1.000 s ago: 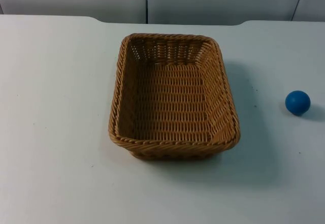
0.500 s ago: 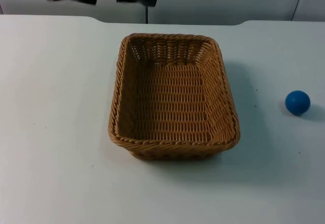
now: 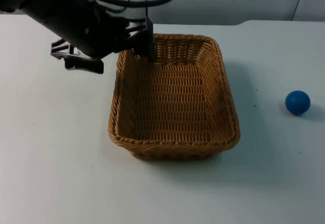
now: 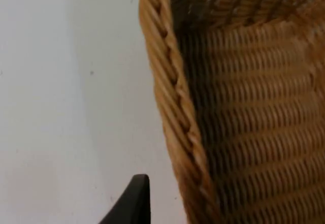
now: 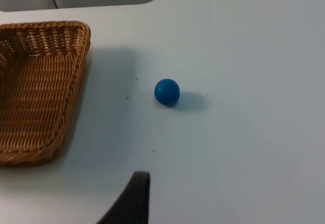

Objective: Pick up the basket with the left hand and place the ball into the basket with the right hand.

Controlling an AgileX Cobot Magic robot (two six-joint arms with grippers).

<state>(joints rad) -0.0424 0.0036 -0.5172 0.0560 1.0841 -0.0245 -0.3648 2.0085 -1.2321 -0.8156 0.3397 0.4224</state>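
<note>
A brown wicker basket (image 3: pixel 172 148) stands in the middle of the white table. My left gripper (image 3: pixel 135 50) is open at the basket's far left corner, one finger (image 3: pixel 150 47) inside the basket and the other outside it. In the left wrist view the braided rim (image 4: pixel 172 97) runs close beside a black fingertip (image 4: pixel 136 196) that stands on the table side, apart from the rim. The blue ball (image 3: pixel 297 102) lies on the table to the right of the basket. My right gripper (image 5: pixel 138 201) waits back from the ball (image 5: pixel 167 92), with the basket (image 5: pixel 66 117) to its left.
The grey partition wall (image 3: pixel 213 0) closes the table's far edge just behind the basket. Bare table top (image 3: pixel 56 148) lies to the left of the basket and in front of it, and also between the basket and the ball.
The left arm has come in from the upper left and dropped onto the basket's far left corner. Basket and ball have not moved.
</note>
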